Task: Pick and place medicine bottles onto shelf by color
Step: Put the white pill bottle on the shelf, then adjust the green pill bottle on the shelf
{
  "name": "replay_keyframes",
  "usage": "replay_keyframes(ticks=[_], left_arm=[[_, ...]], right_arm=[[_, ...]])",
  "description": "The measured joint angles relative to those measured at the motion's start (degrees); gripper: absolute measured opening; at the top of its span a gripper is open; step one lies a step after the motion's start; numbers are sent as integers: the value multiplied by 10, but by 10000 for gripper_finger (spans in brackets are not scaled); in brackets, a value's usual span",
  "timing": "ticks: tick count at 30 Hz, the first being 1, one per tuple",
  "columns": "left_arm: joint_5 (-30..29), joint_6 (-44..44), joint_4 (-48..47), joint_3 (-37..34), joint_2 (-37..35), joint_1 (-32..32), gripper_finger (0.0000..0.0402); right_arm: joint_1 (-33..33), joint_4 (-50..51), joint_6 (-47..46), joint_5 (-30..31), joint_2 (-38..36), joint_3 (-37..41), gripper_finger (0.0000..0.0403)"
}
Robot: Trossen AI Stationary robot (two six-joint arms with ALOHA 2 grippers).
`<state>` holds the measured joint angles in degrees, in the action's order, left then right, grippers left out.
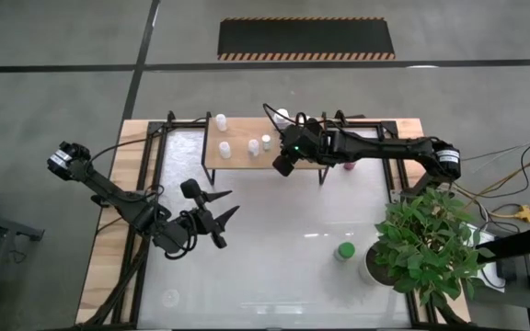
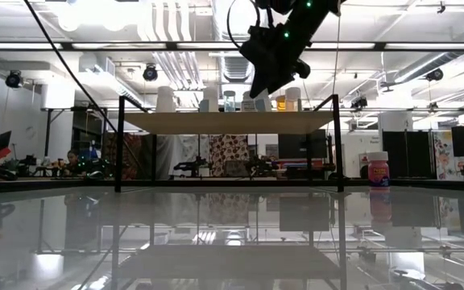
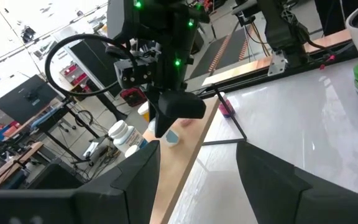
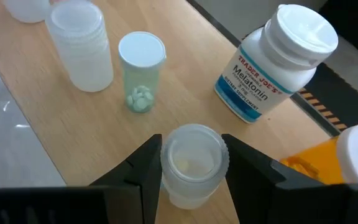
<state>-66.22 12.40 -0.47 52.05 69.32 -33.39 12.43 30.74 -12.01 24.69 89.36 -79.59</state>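
Observation:
The shelf (image 1: 242, 129) is a light-wood board on black legs at the table's far side. Several pale-capped bottles stand on it. Among them are a clear one (image 4: 82, 50), a small vial with pale pills (image 4: 140, 74), a white melatonin bottle (image 4: 272, 62) and an orange one (image 4: 334, 165). My right gripper (image 1: 283, 164) hangs over the board's near edge, part open around a clear bottle (image 4: 194, 165). My left gripper (image 1: 233, 202) stands open above the table's middle left, holding nothing. My right gripper has the clear bottle between its two fingers, on opposite sides of its wall just under the cap (image 4: 166, 163). The fingers slant down from above. The bottle stands upright over the board; whether its base touches the wood cannot be told.
A green bottle (image 1: 344, 250) stands on the white tabletop near a potted plant (image 1: 426, 244) at the right. A pink bottle (image 1: 348, 166) stands on the table beside the shelf's right end. Bare board (image 4: 55, 124) shows beside the clear bottle.

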Motion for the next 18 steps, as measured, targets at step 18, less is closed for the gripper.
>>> replay_keyframes(ticks=[18], left_arm=[[0,0,0,0,0,0,195]], right_arm=[[0,8,-37,-2,0,-16,204]])
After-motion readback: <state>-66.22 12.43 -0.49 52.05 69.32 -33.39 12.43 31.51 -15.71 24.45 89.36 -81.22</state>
